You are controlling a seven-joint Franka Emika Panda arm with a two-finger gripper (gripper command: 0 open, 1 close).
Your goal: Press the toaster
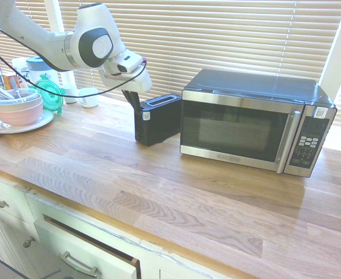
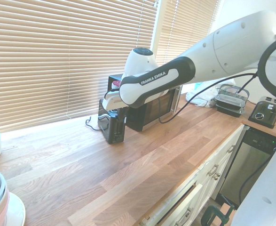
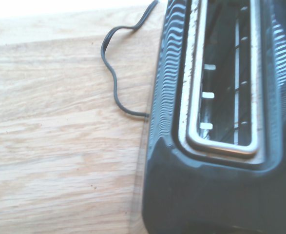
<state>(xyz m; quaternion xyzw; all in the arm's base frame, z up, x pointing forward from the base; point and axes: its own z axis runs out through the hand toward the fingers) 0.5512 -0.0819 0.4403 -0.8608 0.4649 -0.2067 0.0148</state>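
The gripper (image 1: 133, 100) of the white arm, marked "FRANKA EMIKA", is at the end of the small glossy black toaster (image 1: 158, 119); its fingers are fully closed. The toaster, silver-rimmed slot and white sticker, stands near the wooden counter's (image 1: 176, 192) back edge, beside the black-and-steel microwave (image 1: 254, 122).

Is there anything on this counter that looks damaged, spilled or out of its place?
Nothing looks spilled or damaged. The toaster stands upright beside the microwave, its slot empty. Only its black cord lies loosely in curves on the counter next to it, and a drawer under the counter is slightly open.
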